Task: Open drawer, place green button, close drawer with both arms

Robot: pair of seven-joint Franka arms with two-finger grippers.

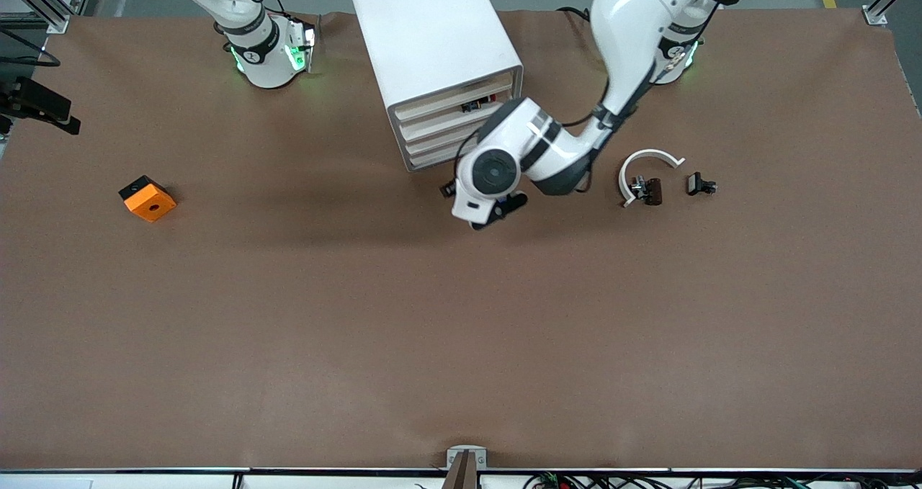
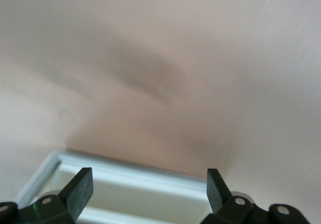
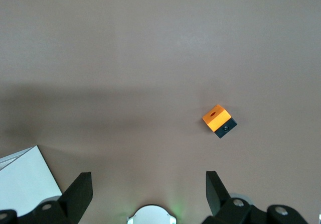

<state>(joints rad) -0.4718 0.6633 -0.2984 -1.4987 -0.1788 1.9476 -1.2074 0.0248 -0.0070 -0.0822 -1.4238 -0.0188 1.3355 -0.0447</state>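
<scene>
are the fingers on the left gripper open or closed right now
Open. In the left wrist view the left gripper has its two black fingers spread wide with nothing between them, over the drawer's white rim and the brown table.

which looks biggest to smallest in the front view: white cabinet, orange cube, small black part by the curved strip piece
1. white cabinet, by far the largest
2. orange cube
3. small black part, the smallest

All rest on the table; the cabinet stands taller, so nearer the camera, yet its lead is plain.

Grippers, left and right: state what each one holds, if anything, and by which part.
Nothing is held. The left gripper is open over the cabinet's drawer front, and the right gripper is open, waiting high above the table.
</scene>
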